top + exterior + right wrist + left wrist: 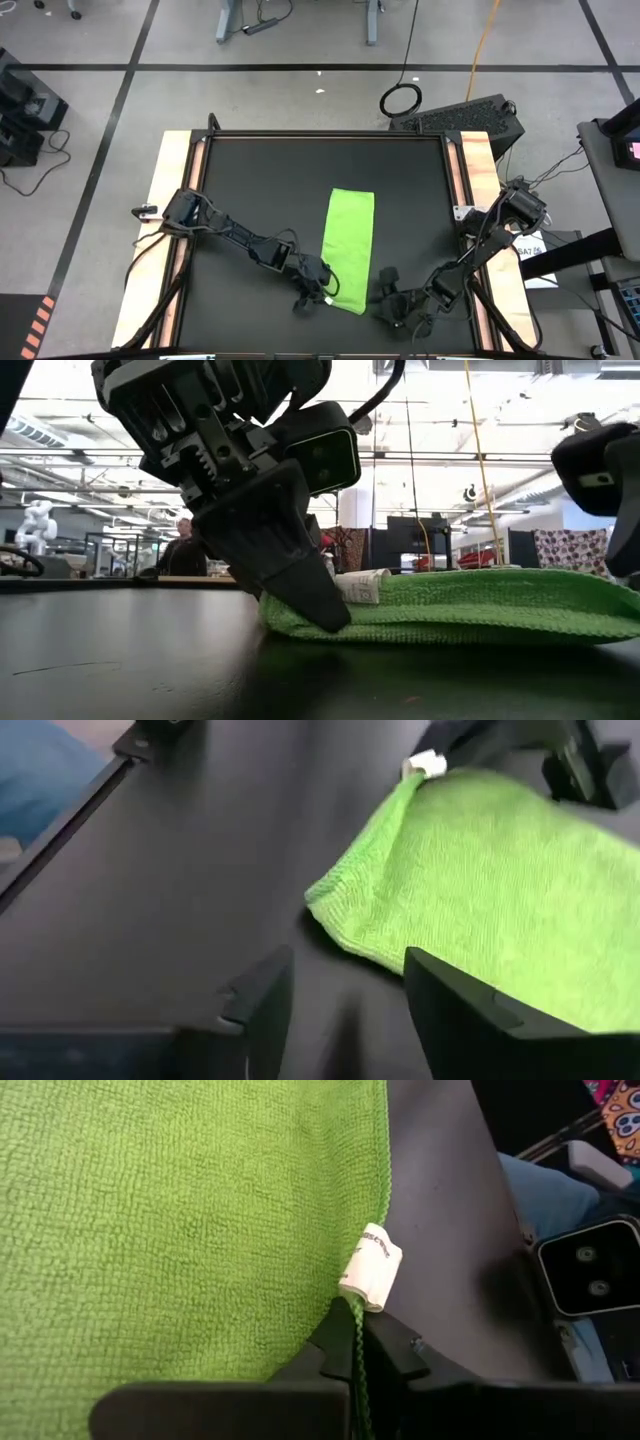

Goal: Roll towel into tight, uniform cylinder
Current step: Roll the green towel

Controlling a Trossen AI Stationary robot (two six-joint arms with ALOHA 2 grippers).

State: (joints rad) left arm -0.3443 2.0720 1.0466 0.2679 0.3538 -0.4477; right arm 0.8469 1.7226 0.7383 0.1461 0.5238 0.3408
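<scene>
- Towel lies flat on the black table as a long folded strip, running from about the middle of the mat toward the near edge; no roll shows in it.
- Its near end sits between the two grippers, with the left gripper on its left corner and the right gripper off its right corner.
- Left gripper is down at the table surface, its fingers pinched tight on the hem of the towel right next to the white tag.
- The low view shows that same dark gripper pressing the cloth's corner to the table, the tag standing just behind the fingertips.
- Right gripper rests low near the table's front edge, just beside the towel's near right corner but apart from it.
- Its fingers stand spread with bare black table between them, holding nothing; the folded corner of the towel lies just ahead of them.
- Beyond the table in the low view, a person sits far off in the room.
</scene>
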